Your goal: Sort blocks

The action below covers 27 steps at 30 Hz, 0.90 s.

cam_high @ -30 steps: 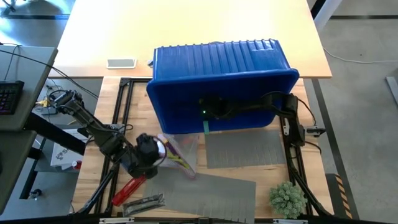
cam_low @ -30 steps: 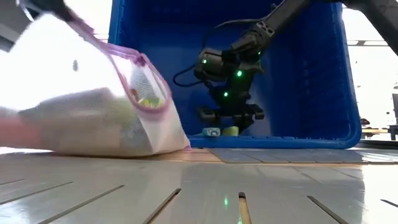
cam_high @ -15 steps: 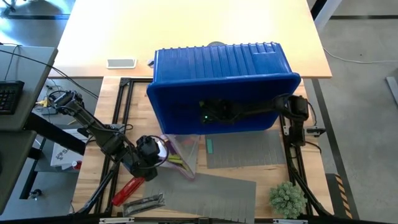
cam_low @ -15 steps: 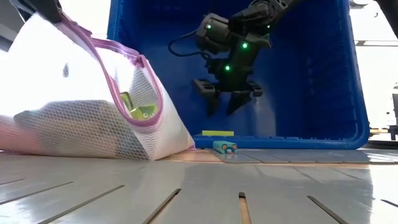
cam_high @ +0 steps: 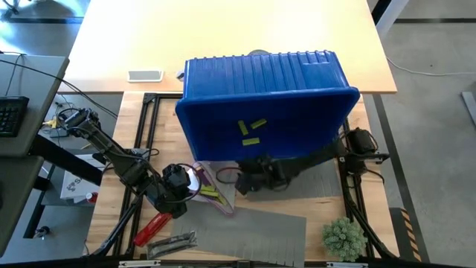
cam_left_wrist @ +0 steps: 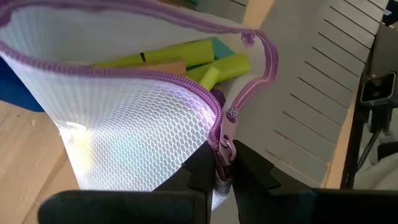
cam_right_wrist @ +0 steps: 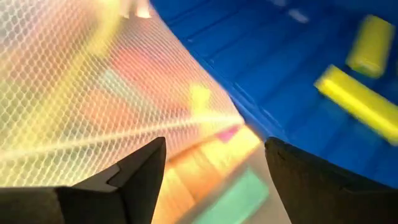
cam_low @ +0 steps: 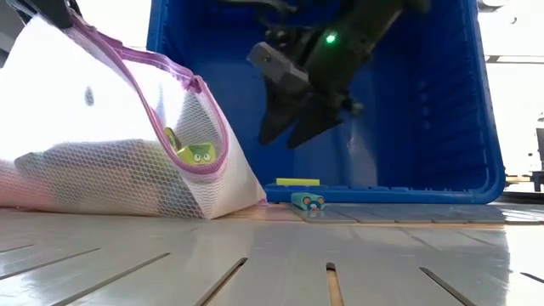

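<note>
Blocks: small rigid bars, judged light and hard, smooth-faced and likely a bit slippery; a pinch across the two long flat faces near mid-length looks the safest hold.

Locations now:
- Two lime blocks [cam_high: 251, 126] lie loose on the floor of the blue bin [cam_high: 208, 112], which is tipped on its side with its opening toward the near edge of the table.
- One lime block [cam_low: 297, 181] sits at the bin's lip.
- One teal block [cam_low: 308, 201] lies just in front of that lip, where the grey mat [cam_high: 297, 179] begins.
- More lime, teal and tan blocks are inside the white mesh bag [cam_low: 110, 161] with the purple zipper, left of the bin mouth; lime ends show in its opening [cam_left_wrist: 208, 59].

The bag is soft and floppy, so it has to be held up by its rim to stay open.

Left gripper [cam_left_wrist: 224, 163]: clenched on the purple zipper edge at the bag's mouth, holding it open.

Right gripper [cam_low: 299, 119]: fingers spread, empty, hovering between the bin mouth and the bag, above the teal block and not touching it.

Judgement: the teal block is the easiest next pick; it lies flat and clear of the others.

A red-handled tool [cam_high: 152, 227] lies near the left arm, unused.
</note>
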Tool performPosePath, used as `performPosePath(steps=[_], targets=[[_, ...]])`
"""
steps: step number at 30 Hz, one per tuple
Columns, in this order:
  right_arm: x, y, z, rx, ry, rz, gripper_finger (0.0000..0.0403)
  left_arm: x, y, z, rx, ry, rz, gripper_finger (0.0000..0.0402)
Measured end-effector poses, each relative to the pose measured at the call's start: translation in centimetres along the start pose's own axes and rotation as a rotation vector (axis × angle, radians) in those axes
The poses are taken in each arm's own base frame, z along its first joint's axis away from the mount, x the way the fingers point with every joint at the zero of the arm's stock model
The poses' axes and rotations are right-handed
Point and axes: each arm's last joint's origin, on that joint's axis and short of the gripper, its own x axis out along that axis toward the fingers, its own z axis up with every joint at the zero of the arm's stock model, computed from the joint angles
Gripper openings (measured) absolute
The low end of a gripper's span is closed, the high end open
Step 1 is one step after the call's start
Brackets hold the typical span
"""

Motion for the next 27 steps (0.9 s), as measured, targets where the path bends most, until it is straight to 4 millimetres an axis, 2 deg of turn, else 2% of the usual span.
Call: performPosePath(steps=[4,7,13,16,27], targets=[[-1.7,1.6,-2.2,0.11,-0.055,-0.095,0.0261,0.0,0.0,0.0,0.0,0.01,-0.006,0.0024],[-2.1,2.3,-3.1,0.18,-0.089,-0.118,0.0256,0.0,0.0,0.0,0.0,0.01,-0.006,0.0024],[0.2,3.3,-5.9,0.247,-0.055,-0.166,0.0246,0.0,0.0,0.0,0.001,0.01,-0.006,0.0024],[0.4,3.8,-6.9,0.265,-0.06,-0.178,0.0246,0.0,0.0,0.0,0.001,0.01,-0.006,0.0024],[2.4,3.3,-7.9,0.299,0.015,-0.215,0.0245,0.0,0.0,0.0,0.0,0.01,-0.006,0.0024]])
